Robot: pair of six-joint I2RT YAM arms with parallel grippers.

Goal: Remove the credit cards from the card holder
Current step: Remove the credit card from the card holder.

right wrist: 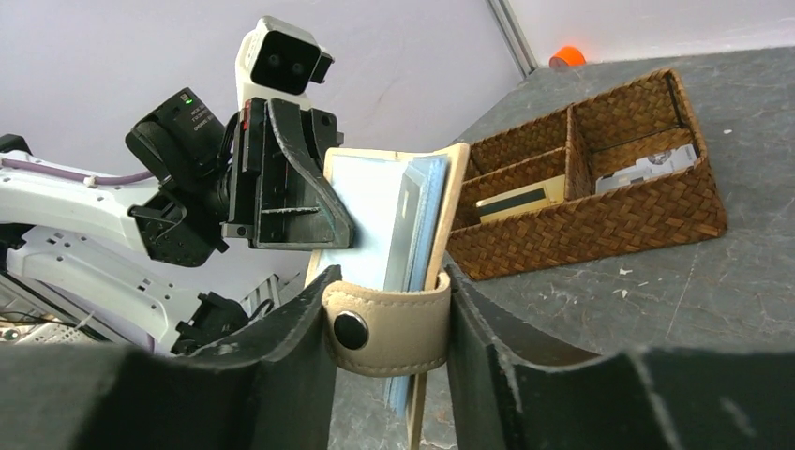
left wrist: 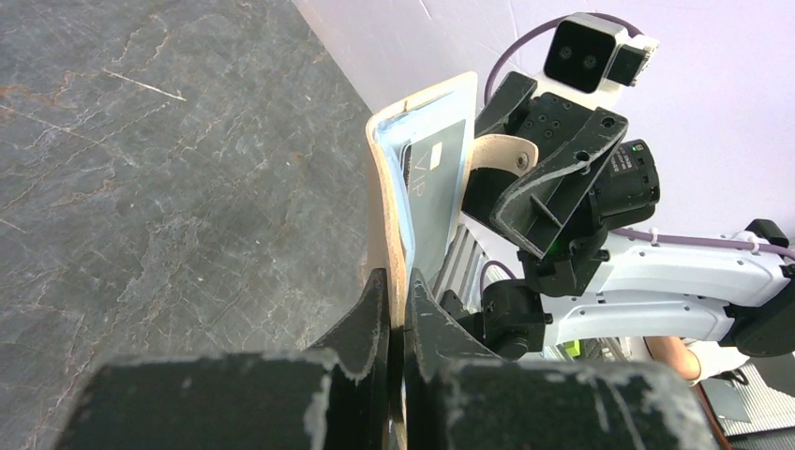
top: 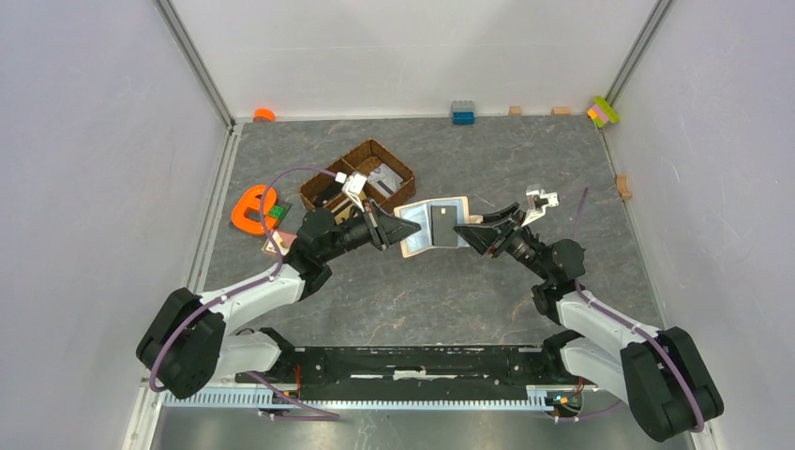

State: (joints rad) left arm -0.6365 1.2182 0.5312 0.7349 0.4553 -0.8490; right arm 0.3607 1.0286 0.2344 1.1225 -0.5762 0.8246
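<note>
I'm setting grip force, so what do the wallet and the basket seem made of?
The wallet looks like matte beige leather or imitation, with a shiny metal-looking snap; its sleeves look like glossy clear plastic. The basket is brown woven wicker, weave visible.

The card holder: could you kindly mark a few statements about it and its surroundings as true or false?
1. The card holder lies flat on the table. False: it is held upright between the two hands.
2. The left hand is pinched shut on the holder's edge. True.
3. The closing tab sits between the fingers of the right hand. True.
4. The holder's sleeves are all empty. False: a grey card shows in one sleeve.
5. The wicker basket is empty. False: a cream card lies in one compartment.
</note>
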